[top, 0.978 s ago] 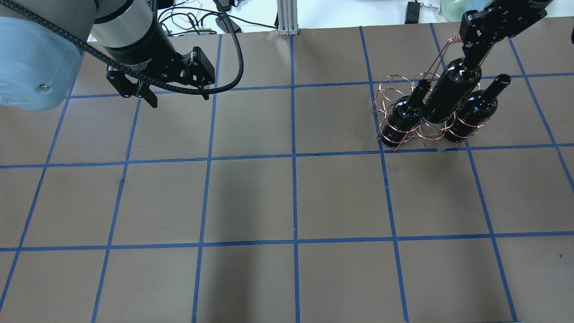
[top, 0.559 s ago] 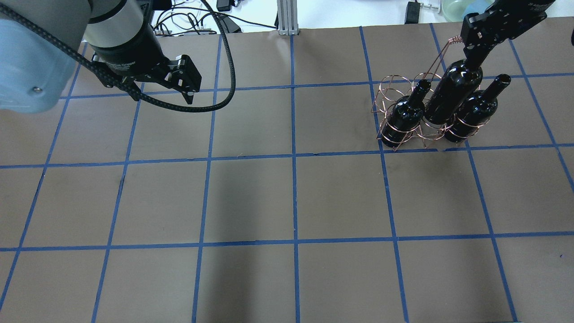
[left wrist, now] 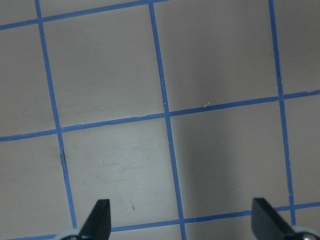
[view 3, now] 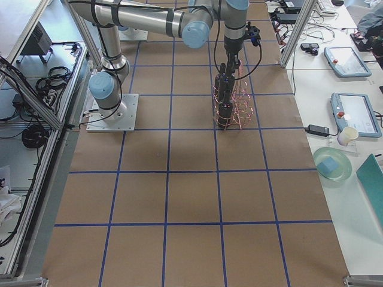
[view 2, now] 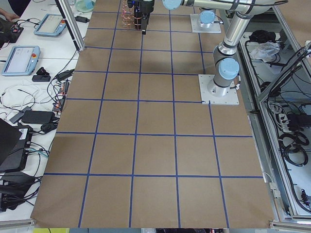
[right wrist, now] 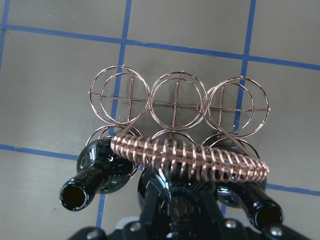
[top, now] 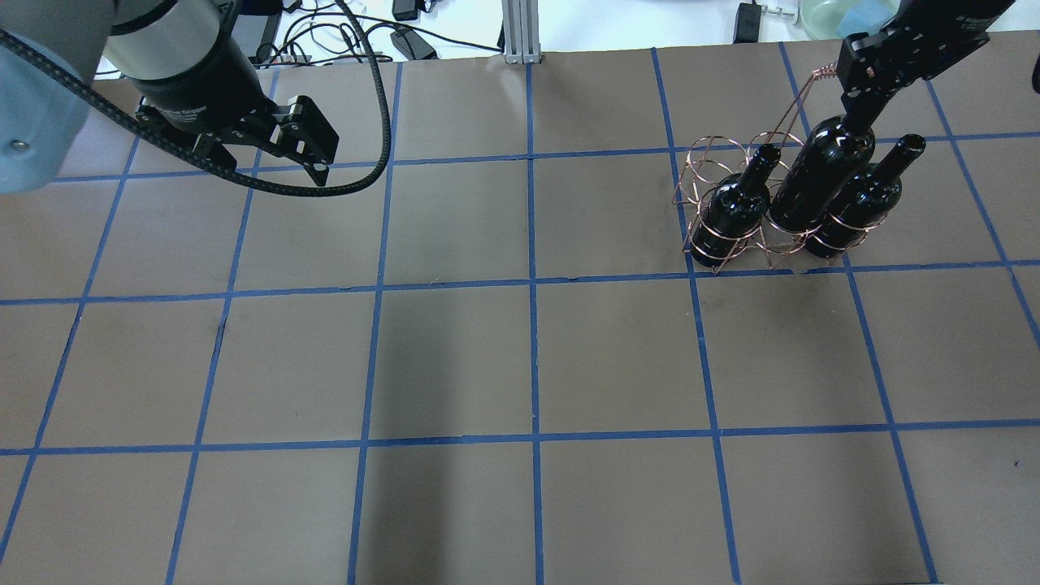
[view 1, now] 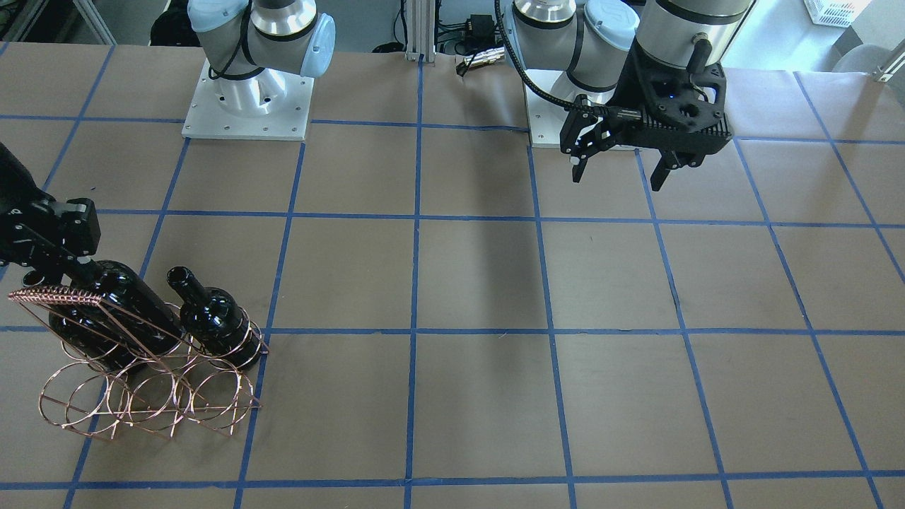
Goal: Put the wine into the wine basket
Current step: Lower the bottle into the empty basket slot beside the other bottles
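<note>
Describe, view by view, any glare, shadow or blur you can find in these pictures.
Overhead exterior: small white glints on the wine; a soft shadow band crosses the table. Exterior front-facing: a similar band. Left wrist: darker on the right. Right wrist: the wine basket is sharp.

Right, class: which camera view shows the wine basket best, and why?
The right wrist-mounted view: it looks straight down on the wine basket, showing both rows of rings and the handle. The front-facing view shows it obliquely; overhead, the wine bottles hide much of it; both side views show it tiny; the left wrist view misses it.
</note>
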Controlling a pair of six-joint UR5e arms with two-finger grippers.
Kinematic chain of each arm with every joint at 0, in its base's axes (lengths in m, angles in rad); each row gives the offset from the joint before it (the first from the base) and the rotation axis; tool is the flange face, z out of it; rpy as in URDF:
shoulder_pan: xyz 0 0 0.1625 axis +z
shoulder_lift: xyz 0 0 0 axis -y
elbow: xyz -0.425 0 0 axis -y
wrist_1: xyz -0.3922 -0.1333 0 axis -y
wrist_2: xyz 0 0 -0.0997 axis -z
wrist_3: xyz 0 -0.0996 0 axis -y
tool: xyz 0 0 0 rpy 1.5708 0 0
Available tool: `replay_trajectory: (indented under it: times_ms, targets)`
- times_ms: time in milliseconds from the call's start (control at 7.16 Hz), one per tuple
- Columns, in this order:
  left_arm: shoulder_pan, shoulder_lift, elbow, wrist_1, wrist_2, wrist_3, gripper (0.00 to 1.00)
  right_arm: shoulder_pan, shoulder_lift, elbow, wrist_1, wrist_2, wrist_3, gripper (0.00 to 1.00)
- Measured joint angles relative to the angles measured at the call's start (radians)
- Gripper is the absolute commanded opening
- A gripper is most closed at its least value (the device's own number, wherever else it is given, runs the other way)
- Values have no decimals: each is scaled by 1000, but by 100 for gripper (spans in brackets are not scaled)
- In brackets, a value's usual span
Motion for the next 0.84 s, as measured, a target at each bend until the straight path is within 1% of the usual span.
replay_trajectory:
  times_ms: [279,559,698,838]
  targets:
    - [18,3,-9,-2,-7,-8,100,2,16,52,-60,6,1,0]
    - [20,5,-18,-1,-8,-65,100,5,51,67,-101,9,1,0]
    - [20,6,-20,-1,-9,-90,100,7,69,69,-118,9,1,6]
    - [20,7,-23,0,-10,-98,100,8,83,69,-131,9,0,59]
